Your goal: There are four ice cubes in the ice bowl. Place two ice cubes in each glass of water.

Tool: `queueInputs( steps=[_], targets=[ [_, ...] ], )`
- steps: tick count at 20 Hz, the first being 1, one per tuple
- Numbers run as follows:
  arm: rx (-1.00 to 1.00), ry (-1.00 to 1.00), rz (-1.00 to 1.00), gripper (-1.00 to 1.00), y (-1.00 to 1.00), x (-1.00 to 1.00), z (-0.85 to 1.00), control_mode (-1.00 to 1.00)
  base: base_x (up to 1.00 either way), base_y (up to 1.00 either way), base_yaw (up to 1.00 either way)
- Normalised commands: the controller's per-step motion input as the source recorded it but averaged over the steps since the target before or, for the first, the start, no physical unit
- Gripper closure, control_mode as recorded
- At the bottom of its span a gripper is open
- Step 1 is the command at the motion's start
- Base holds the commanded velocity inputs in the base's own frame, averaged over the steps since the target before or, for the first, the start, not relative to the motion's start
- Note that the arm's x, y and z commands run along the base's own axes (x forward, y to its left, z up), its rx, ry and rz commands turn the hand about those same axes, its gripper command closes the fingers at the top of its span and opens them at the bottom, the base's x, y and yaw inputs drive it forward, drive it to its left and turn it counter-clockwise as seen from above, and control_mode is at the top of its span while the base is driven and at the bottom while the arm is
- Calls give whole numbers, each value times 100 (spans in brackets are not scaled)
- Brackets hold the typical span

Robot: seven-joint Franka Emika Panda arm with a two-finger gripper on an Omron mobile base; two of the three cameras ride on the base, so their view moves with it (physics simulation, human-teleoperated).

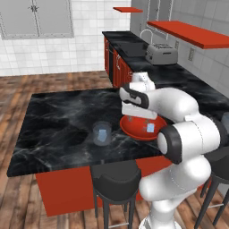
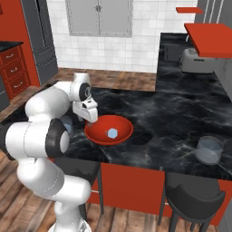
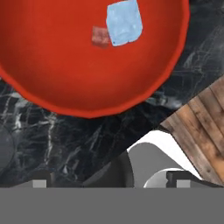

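Note:
The glossy red ice bowl [image 1: 134,129] [image 2: 100,136] [image 3: 65,65] sits near the front edge of the black island counter. One pale-blue ice cube [image 1: 150,128] [image 2: 112,133] [image 3: 124,22] lies in it, beside a small reddish patch. One glass of water [image 1: 102,133] stands left of the bowl with a pale-blue cube inside. The other glass [image 2: 209,149] stands far to the bowl's right. My gripper [image 1: 137,117] [image 2: 90,121] [image 3: 108,183] hangs open and empty just above the bowl's near-left rim.
A silver toaster [image 1: 161,53] [image 2: 197,61] stands on the back counter under red shelves [image 1: 192,32]. Dark stools [image 1: 116,181] [image 2: 192,199] are tucked under the island's front edge, over the wooden floor [image 3: 201,127]. My own arm hides part of the bowl in the left base view.

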Motion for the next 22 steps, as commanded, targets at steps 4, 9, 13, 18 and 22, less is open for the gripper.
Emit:
queueInputs(
  steps=[4, 9, 13, 18, 22],
  targets=[
    [-2, 1, 0, -100, -74, 3, 0, -100, 0, 0, 0],
    [0, 8, -5, -100, -49, 42, 0, -100, 0, 0, 0],
    [0, 3, -5, -100, -19, 30, 0, -100, 0, 0, 0],
    [0, 0, -1, -100, 14, -15, -12, -100, 0, 0, 0],
    [-1, 0, 26, -100, 40, -55, -26, -100, 0, 0, 0]
  ],
)
